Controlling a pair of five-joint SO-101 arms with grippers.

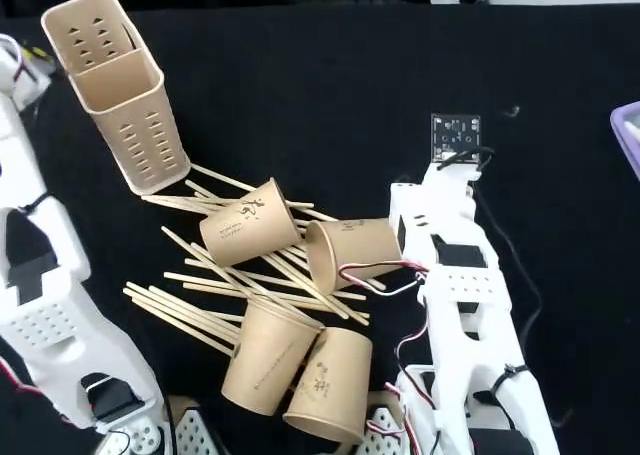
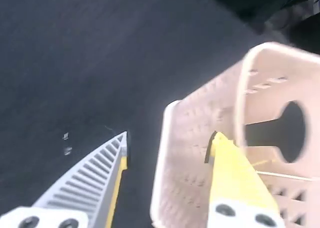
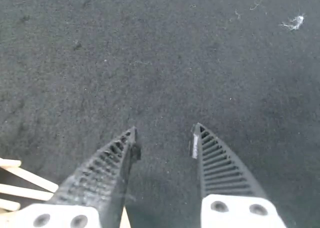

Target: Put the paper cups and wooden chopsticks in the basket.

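**Left gripper at the basket wall; right gripper open beside the cups**

Finding 1. My left gripper [image 2: 170, 135] has its fingers apart. Both fingers sit outside the basket [image 2: 195, 153], beside its wall. I cannot tell whether either finger touches it. In the high view the basket lies tilted in the upper left of the frame, with its mouth toward the top-left corner and its base toward the pile.

Finding 2. My right gripper [image 3: 165, 129] is spread and empty over the black cloth [image 1: 330, 85], with chopstick ends near it.

Finding 3. The wooden chopsticks [image 1: 180, 311] are scattered across the centre-left, and most run from upper left to lower right. Four paper cups lie on their sides among them. One [image 1: 250, 222] is at centre-left and two [image 1: 265, 355] [image 1: 330, 385] are at bottom centre. The nearest paper cup [image 1: 352, 252] is just left of my right arm [image 1: 455, 275].

Assessment. The right arm is closer to the cups. The nearest cup's long axis runs roughly across the frame, with its mouth facing left, so I judge the grasp should close across that axis. The basket is well apart from it, up and to the left.
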